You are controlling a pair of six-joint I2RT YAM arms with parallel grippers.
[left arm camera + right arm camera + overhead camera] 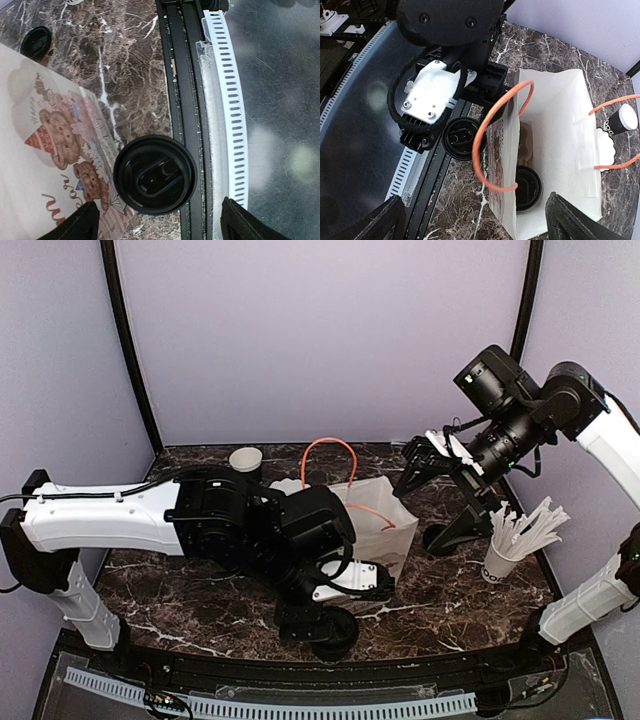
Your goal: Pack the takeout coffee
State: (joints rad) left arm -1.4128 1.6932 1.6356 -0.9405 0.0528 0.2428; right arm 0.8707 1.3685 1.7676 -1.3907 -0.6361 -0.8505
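Observation:
A takeout coffee cup with a black lid stands at the table's front edge, beside the bag; it also shows in the right wrist view and the top view. My left gripper hangs over it, open, fingers wide on either side and not touching it. A second lidded black cup stands inside the white paper bag with orange handles. My right gripper is open and empty, held high over the bag, at the top view's right.
A white cup of white sticks stands at the right. A lidless black cup with a white rim stands at the back beside the bag. A loose black lid lies on the marble. The black front rail runs right beside the coffee.

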